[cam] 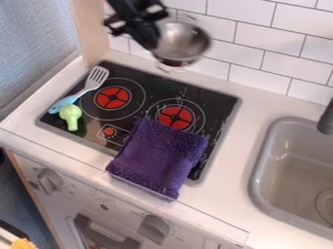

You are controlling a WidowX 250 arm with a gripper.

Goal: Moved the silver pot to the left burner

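Observation:
The black gripper (155,43) is high over the back of the stove, in front of the tiled wall, shut on the left side of the silver pot (184,42). The pot hangs in the air, tilted so that its inside shows. Below it on the black stovetop, the left burner (112,97) is bare. The right burner (175,116) is partly covered at its front by a purple cloth.
The purple cloth (159,156) lies over the stove's front right part. A blue-handled spatula (81,91) and a green toy (71,116) lie at the stove's left edge. At the right is a grey sink (263,160) with a dark faucet (326,118).

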